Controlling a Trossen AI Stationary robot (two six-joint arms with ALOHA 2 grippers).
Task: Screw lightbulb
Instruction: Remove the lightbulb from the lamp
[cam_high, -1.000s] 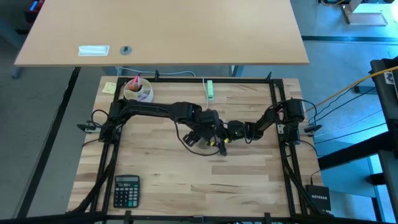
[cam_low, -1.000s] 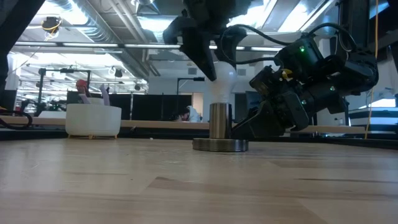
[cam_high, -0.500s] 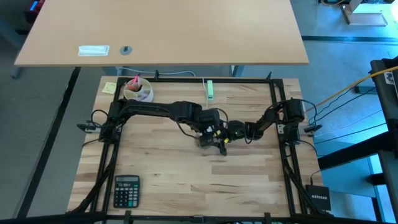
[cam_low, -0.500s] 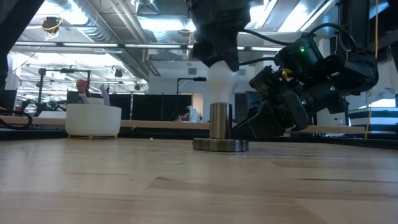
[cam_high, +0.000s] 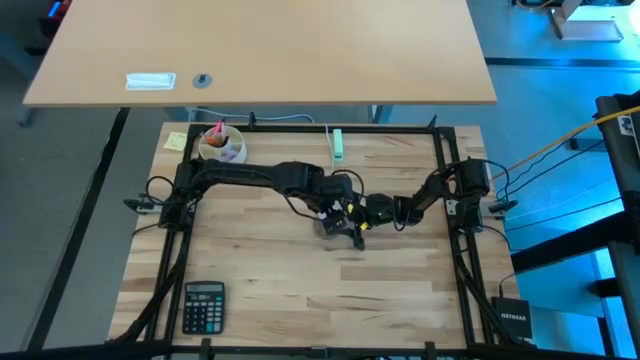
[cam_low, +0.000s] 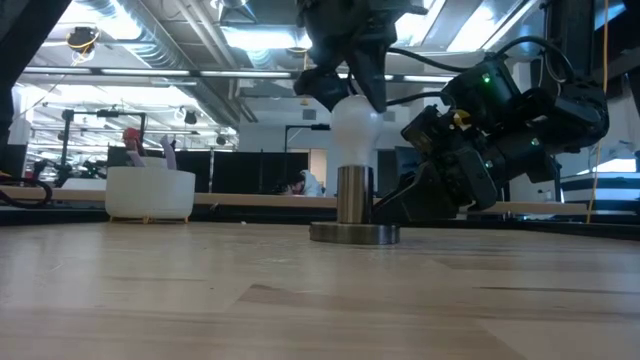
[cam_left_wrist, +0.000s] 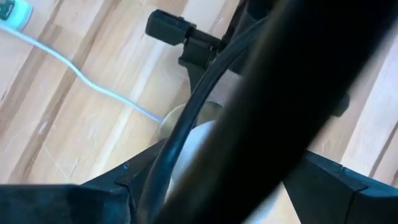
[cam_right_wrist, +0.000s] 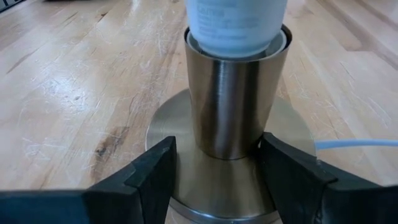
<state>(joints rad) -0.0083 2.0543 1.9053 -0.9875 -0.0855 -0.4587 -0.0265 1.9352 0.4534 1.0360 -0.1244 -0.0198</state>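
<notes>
Lightbulb (cam_low: 351, 125) stands upright in the steel socket (cam_right_wrist: 235, 99) near the table's (cam_high: 300, 290) middle, faint grey print on its neck too blurred to read. Left gripper (cam_low: 350, 75) sits over its head; its finger spread cannot be told. Right gripper (cam_right_wrist: 217, 171), fingers spread, straddles the socket's barrel without touching, resting over the round base (cam_right_wrist: 180, 186).

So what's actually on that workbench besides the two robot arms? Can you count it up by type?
Lightbulb: 1
Metal socket stand: 1
White cup of small items: 1
Calculator: 1
Yellow sticky note: 1
Small green-and-white device: 1
Black NETGEAR box: 1
Total: 7
</notes>
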